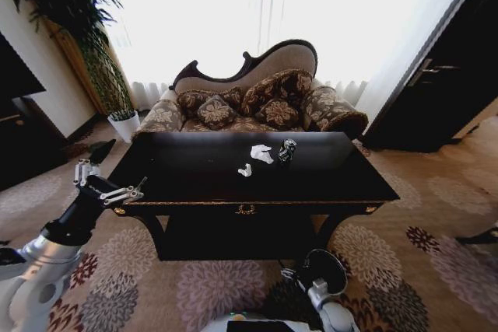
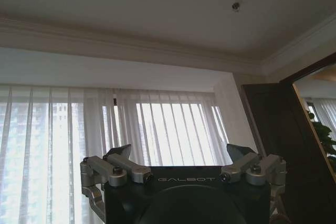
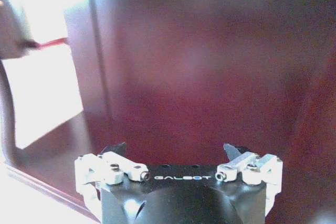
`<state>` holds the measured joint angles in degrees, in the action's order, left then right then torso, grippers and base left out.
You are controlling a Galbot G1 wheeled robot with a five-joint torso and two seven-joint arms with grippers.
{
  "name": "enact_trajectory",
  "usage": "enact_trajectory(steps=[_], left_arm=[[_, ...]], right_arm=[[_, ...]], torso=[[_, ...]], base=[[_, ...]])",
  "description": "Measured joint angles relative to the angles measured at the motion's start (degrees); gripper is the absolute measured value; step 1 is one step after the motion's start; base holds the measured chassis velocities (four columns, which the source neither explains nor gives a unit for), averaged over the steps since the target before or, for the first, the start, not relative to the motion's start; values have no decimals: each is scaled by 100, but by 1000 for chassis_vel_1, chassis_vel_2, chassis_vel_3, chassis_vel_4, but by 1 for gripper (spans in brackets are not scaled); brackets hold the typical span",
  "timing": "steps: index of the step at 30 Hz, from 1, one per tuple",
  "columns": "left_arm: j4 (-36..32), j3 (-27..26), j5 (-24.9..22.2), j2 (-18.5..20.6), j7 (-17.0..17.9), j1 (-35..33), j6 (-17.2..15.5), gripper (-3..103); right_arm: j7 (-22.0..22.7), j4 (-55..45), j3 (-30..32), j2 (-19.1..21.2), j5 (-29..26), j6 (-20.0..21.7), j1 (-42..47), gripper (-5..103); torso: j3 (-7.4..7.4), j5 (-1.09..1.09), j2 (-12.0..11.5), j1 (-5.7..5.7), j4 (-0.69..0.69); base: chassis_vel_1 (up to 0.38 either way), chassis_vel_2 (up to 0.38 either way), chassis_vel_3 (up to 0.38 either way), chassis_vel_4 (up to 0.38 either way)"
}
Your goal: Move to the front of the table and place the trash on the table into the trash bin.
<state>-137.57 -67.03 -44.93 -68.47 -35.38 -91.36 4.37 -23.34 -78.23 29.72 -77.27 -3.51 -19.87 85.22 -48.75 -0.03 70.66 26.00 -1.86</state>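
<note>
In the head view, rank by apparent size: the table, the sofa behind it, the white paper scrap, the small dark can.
1. table, nearest and widest
2. sofa, though farther back, so its true size is unsure
3. white paper scrap
4. small dark can, close to the scrap in size

I see the table (image 1: pixel 194 172), glossy black with gold trim and a small gold emblem on its front edge, standing ahead and to the right of my raised left gripper (image 1: pixel 107 183), whose fingers are spread apart. The trash (image 1: pixel 264 158) lies right of the tabletop's centre: white crumpled paper scraps, with a small dark can just beside them, well apart from that gripper.
</note>
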Motion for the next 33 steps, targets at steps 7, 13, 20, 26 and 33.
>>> enact_trajectory(steps=[7, 13, 20, 26, 33], left_arm=[[-27, -5, -5, -40, 2, 8, 0, 100], [2, -29, -26, -21, 9, 30, -1, 100], [34, 9, 1, -36, 9, 51, -2, 100], [114, 30, 62, -39, -2, 82, 19, 100], [126, -6, 41, -112, 58, 97, 17, 100]], right_arm=[[-568, -696, -122, -33, -133, -290, 408, 100], [-1360, -1173, -341, 142, -507, -704, 739, 100], [-1287, -2230, -376, 163, -690, -576, 1121, 100], [-1363, -3209, -262, 155, -1061, -227, 1333, 100], [-1258, -4031, -142, 168, -1266, -102, 1423, 100]], torso=[[0, 1, 0, 0, 0], [0, 1, 0, -1, 1], [0, 2, 0, 0, 0], [0, 1, 0, 0, 0], [0, 2, 0, 0, 0]], base=[[0, 0, 0, 0], [0, 0, 0, 0], [0, 0, 0, 0], [0, 0, 0, 0], [0, 0, 0, 0]])
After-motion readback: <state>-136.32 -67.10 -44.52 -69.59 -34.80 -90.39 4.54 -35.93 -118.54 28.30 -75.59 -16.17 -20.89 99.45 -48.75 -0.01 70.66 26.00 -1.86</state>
